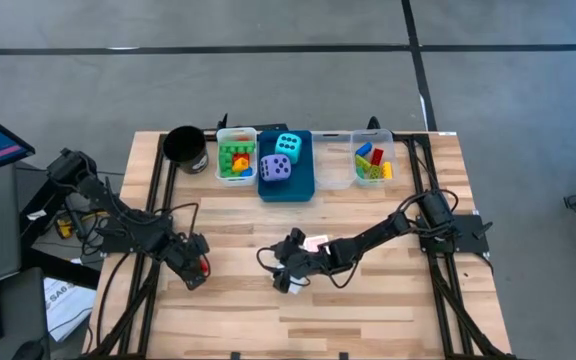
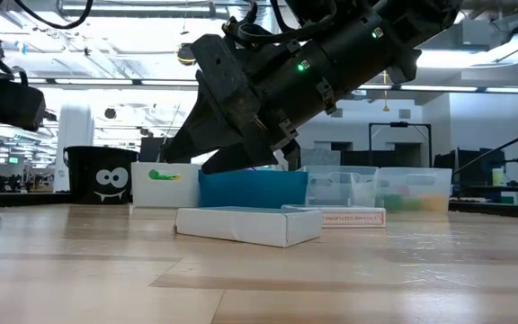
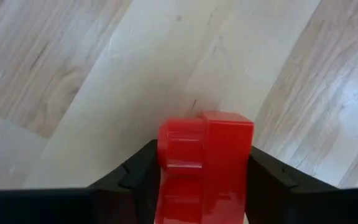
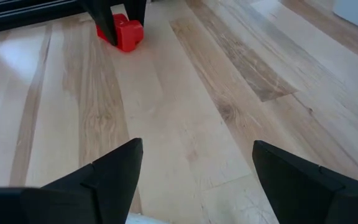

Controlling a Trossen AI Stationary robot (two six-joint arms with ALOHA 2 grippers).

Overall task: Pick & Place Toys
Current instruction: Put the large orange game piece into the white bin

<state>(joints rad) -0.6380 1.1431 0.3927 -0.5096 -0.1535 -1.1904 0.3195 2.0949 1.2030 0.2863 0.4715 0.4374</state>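
Left gripper (image 1: 196, 268): low over the table's left part, its two dark fingers (image 3: 138, 177) pressed against both sides of a red brick (image 3: 205, 163), clamped on it.
Red brick: sat between the left gripper's fingers, at or just above the wooden table (image 1: 388, 310); whether it touched the wood could not be told.
Right gripper (image 1: 286, 277): near the table's middle, well to the right of the left gripper, fingers (image 4: 114, 171) spread apart with bare wood between them, nothing held.
White cards (image 2: 248, 223): one flat white piece lay on the table under the right gripper; a second card (image 2: 335, 216) lay just beyond it, partly under the arm.
Writing on card: small red print ran along the edge of the second card, too small to read.
Black cup (image 1: 185, 147): stood at the far edge, beyond the left gripper; in the low view it bore white cartoon eyes and a toothy grin.
White bin (image 1: 236, 155): just right of the cup, holding green, yellow, orange and red bricks; a green and yellow mark showed on its front, unreadable.
Blue bin (image 1: 288, 185): beyond the right gripper, holding a purple die (image 1: 276, 168) and a cyan die (image 1: 289, 145), touching each other.
Clear bins (image 1: 338, 165): right of the blue bin; the nearer one's contents could not be told, the farther one (image 1: 373, 163) held red, blue, yellow and green bricks.
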